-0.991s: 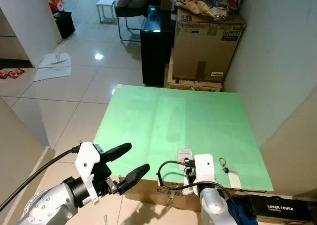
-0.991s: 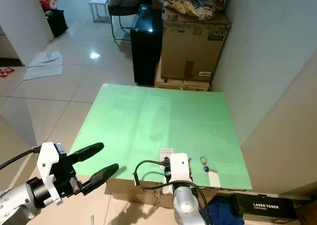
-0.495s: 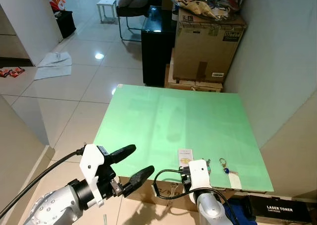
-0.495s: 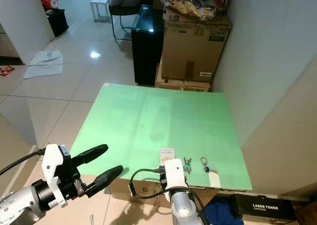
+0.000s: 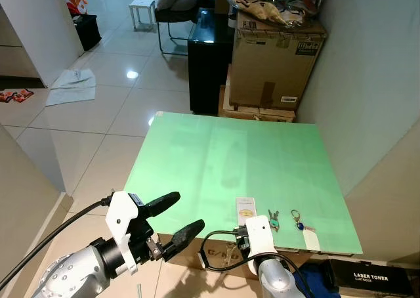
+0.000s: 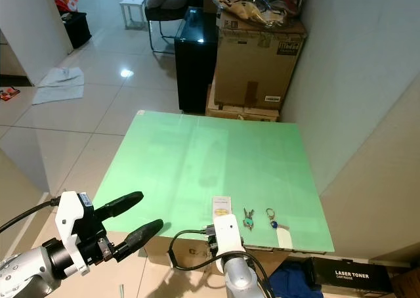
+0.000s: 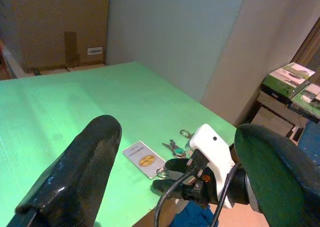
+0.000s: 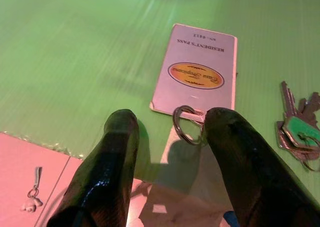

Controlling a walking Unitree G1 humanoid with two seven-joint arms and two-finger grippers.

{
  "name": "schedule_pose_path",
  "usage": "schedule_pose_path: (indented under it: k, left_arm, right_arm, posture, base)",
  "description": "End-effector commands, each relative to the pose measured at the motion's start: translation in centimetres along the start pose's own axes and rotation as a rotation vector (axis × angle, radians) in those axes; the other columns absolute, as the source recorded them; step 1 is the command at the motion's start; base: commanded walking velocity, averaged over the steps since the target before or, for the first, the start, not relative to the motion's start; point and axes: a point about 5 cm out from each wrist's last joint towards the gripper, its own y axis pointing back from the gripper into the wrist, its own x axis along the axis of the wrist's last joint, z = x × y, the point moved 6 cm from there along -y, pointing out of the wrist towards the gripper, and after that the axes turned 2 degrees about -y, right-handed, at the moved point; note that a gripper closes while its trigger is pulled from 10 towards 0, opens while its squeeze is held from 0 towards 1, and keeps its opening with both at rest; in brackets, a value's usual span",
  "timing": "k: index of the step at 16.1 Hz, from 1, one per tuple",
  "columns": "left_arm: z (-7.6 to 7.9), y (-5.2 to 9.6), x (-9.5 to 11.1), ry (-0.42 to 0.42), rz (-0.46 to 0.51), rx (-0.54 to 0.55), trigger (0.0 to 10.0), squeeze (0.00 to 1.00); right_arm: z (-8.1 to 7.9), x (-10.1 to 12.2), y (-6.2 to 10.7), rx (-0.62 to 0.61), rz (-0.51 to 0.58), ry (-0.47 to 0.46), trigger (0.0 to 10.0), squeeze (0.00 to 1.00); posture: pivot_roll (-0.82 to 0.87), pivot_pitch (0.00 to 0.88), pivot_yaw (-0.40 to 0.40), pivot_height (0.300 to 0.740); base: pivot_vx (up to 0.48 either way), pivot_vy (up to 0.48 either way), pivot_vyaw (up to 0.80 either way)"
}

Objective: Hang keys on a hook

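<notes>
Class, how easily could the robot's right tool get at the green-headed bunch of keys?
Probably yes: the right tool is open at the table edge, the green-headed bunch of keys just beside it, nothing between.

Looks like a home, storage corner: glossy white tiled floor point(image 5: 98, 114), stacked brown cardboard boxes point(image 5: 272, 55), black chair point(image 5: 174, 12), white cloth on floor point(image 5: 71, 86), green tabletop point(image 5: 230, 160).

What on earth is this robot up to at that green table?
It is going after keys lying at the near edge of the green table. Its right gripper is low at that edge, fingers open on either side of the metal ring fixed to a white resident's pass card. A bunch of keys with a green tag lies beside it, untouched. The left gripper hovers open off the table's corner, holding nothing.
</notes>
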Motion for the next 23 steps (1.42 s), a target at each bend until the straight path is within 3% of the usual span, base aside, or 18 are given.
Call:
schedule_pose_path:
  k: [1, 11, 14, 23]
  left_arm:
    - [0.2, -0.1, 0.1, -0.007, -0.002, -0.005, 10.0, 0.0]
    - [0.2, -0.3, 0.0, 0.002, -0.008, -0.012, 10.0, 0.0]
    - [0.9, -0.4, -0.4, 0.004, -0.026, -0.048, 10.0, 0.0]
    - [0.8, -0.7, -0.4, 0.008, -0.029, -0.05, 10.0, 0.0]
  right_arm:
    - [-3.0, 0.7, -0.2, 0.052, 0.009, -0.034, 10.0, 0.0]
    - [-1.5, 0.6, -1.0, 0.008, -0.027, -0.063, 10.0, 0.0]
    - [-1.6, 0.4, -1.1, 0.011, -0.041, -0.083, 10.0, 0.0]
    - [-1.7, -0.4, -1.0, 0.005, -0.075, -0.099, 10.0, 0.0]
  posture:
    - [0.08, 0.104, 0.007, 0.732]
    - [0.08, 0.108, 0.015, 0.732]
    - [0.07, 0.108, 0.015, 0.732]
    - [0.07, 0.109, 0.02, 0.732]
  base:
    - [0.0, 0.0, 0.0]
    - [0.0, 0.0, 0.0]
    - [0.0, 0.0, 0.0]
    - [0.0, 0.0, 0.0]
